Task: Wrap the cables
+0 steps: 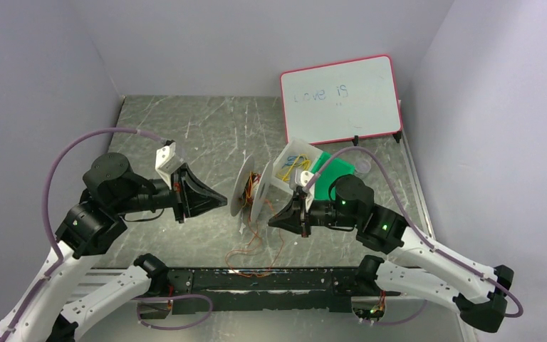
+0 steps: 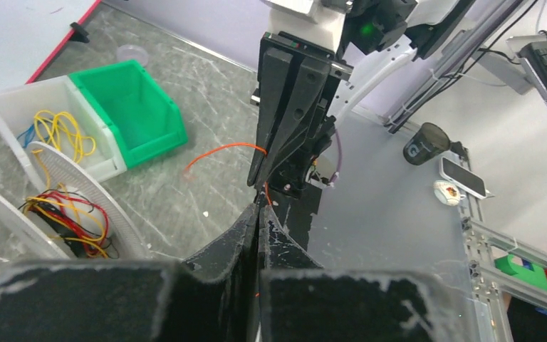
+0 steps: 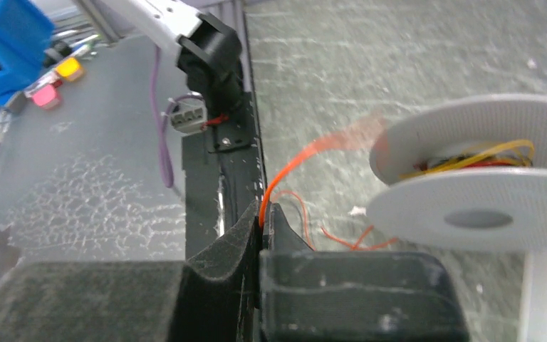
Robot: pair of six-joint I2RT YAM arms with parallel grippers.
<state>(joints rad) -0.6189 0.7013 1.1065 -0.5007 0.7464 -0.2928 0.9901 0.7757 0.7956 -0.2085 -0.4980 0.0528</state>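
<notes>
The white spool [image 1: 253, 191] stands on edge mid-table, with red and yellow windings on its hub. The thin orange cable [image 1: 255, 251] lies in loose loops in front of it. My left gripper [image 1: 222, 201] is shut just left of the spool. In the left wrist view its jaws [image 2: 258, 208] are pressed together with a speck of orange between them. My right gripper [image 1: 272, 221] is shut on the cable right of the spool. In the right wrist view [image 3: 262, 210] the cable [image 3: 292, 165] rises from the tips toward the spool [image 3: 484, 206].
A white bin [image 1: 300, 153] with yellow and blue wire loops and a green bin [image 1: 335, 171] stand to the right of the spool. A whiteboard [image 1: 340, 96] leans at the back right. A black rail [image 1: 256, 278] runs along the near edge.
</notes>
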